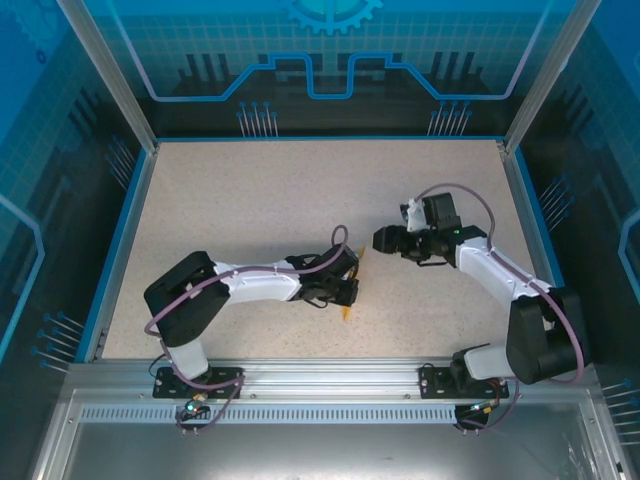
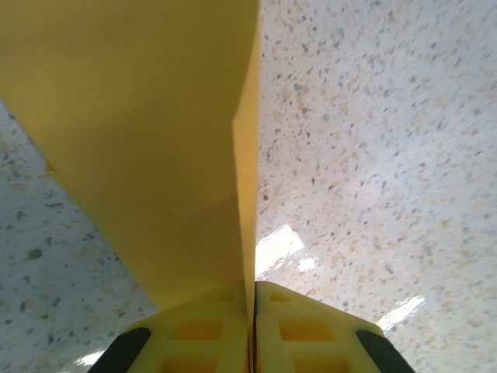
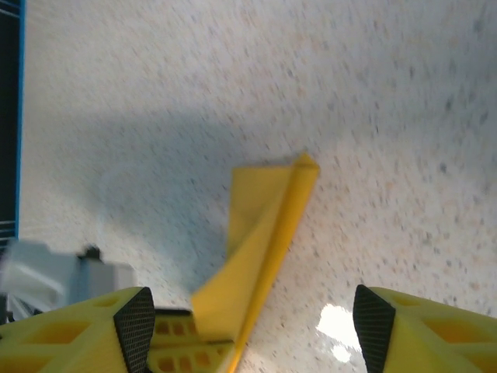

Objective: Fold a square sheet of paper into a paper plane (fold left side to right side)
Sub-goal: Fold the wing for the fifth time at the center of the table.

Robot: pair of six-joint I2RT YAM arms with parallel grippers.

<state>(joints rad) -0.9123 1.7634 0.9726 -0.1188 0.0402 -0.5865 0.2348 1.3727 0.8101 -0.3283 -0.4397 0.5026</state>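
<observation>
Two hands attend the narrow creased orange-yellow paper plane midway on the speckled tabletop: left hand clamped on its middle, long axis running straight ahead; right hand, spread apart, just beside it.

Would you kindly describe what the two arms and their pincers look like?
Both the left arm and right arm have white links, black joints and a looping mauve cable. The left pincer and right pincer have yellow ribbed fingers with black pads.
</observation>
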